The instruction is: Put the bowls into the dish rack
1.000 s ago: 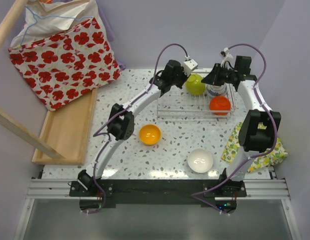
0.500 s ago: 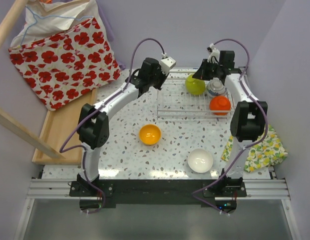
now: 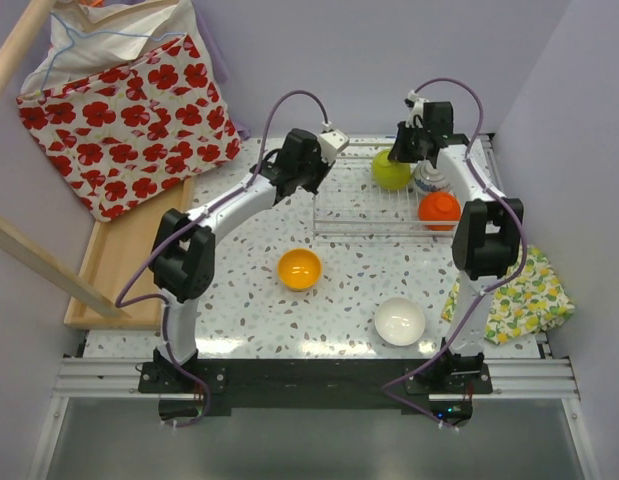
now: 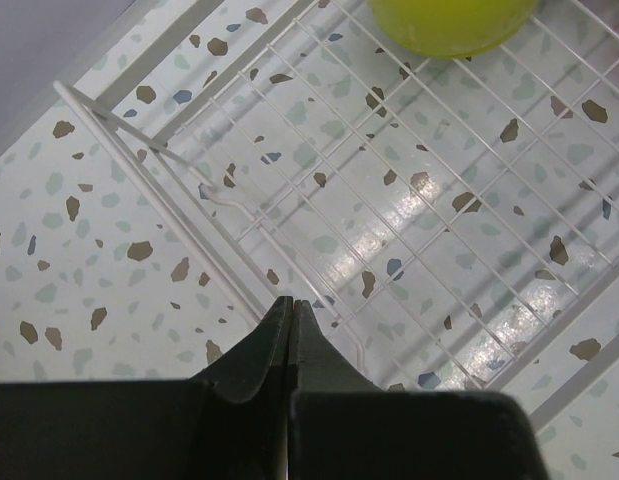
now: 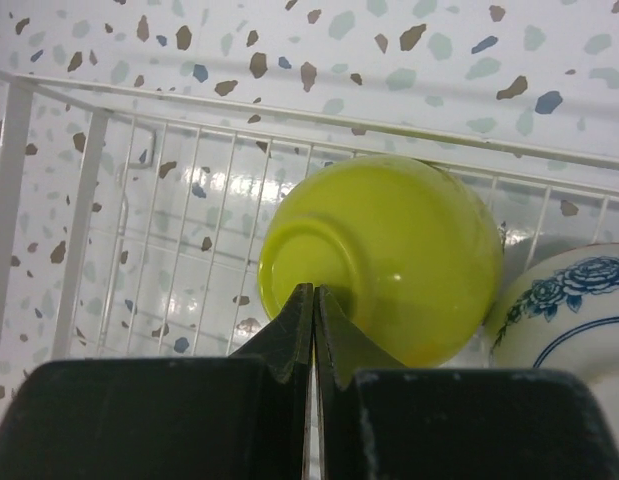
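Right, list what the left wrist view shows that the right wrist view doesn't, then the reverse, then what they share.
Only the left wrist view: the shut left gripper at the rim of the white wire dish rack, and a wide bare stretch of the rack's floor.
Only the right wrist view: the shut right gripper, a white bowl with blue flower pattern at the right edge, and the green bowl's base ring.
Both: the lime green round bowl in the rack, and the speckled tabletop.

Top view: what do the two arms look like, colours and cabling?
Left arm and right arm: white links, black joint housings, a purple cable looping above each. Left gripper and right gripper have black, tapered fingers.
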You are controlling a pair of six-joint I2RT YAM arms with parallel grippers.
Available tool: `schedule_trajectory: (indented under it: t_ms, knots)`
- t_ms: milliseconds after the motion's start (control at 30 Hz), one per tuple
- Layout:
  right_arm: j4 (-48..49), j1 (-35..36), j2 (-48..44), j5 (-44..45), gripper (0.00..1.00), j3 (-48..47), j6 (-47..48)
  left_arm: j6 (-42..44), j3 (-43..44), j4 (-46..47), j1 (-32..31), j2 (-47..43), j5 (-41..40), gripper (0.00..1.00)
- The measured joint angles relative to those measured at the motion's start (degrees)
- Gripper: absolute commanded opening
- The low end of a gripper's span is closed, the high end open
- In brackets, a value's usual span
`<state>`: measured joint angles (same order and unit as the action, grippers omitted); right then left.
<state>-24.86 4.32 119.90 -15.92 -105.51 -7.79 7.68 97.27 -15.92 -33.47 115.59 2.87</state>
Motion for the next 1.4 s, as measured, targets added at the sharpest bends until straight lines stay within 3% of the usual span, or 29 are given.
schedule_trajectory:
  t_ms: [533,567,667,700,800,900,1000,1133,1400]
  knots:
    - [-0.1,-1.5,0.0,8.9,0.0,-0.2,1.9,0.0,-0.5,0.1,0.0,-0.5,-0.1,0.0]
    - [-0.1,-1.7,0.0,8.5,0.08,-0.1,1.9,0.0,-0.5,0.1,0.0,-0.5,0.0,0.0]
    - [0.0,-1.9,-0.2,6.3,0.25,0.2,2.7,-0.1,0.0,-0.5,0.1,-0.5,1.2,0.16]
    - [0.0,-2.0,-0.7,5.2,0.3,0.7,3.1,-0.1,0.8,-1.4,0.1,-0.5,1.9,0.36]
    - [0.5,-2.0,-4.5,2.1,0.4,4.6,4.5,0.2,5.5,-2.8,0.1,-0.5,5.4,0.62]
    - [1.7,-2.0,-13.8,-1.1,0.45,13.5,8.1,0.6,9.9,-2.1,0.1,-1.7,7.3,0.77]
    - [1.7,-2.0,-24.2,-5.0,0.46,20.9,13.9,1.6,10.7,-1.6,0.0,-5.0,7.0,0.83]
    - [-1.7,-1.6,-36.7,-10.0,0.47,28.2,25.7,4.2,8.1,-1.4,0.5,-10.8,5.2,0.84]
    - [-22.1,1.4,-48.2,-13.8,0.48,40.8,53.9,7.5,-10.8,-3.5,5.5,-21.9,1.3,0.83]
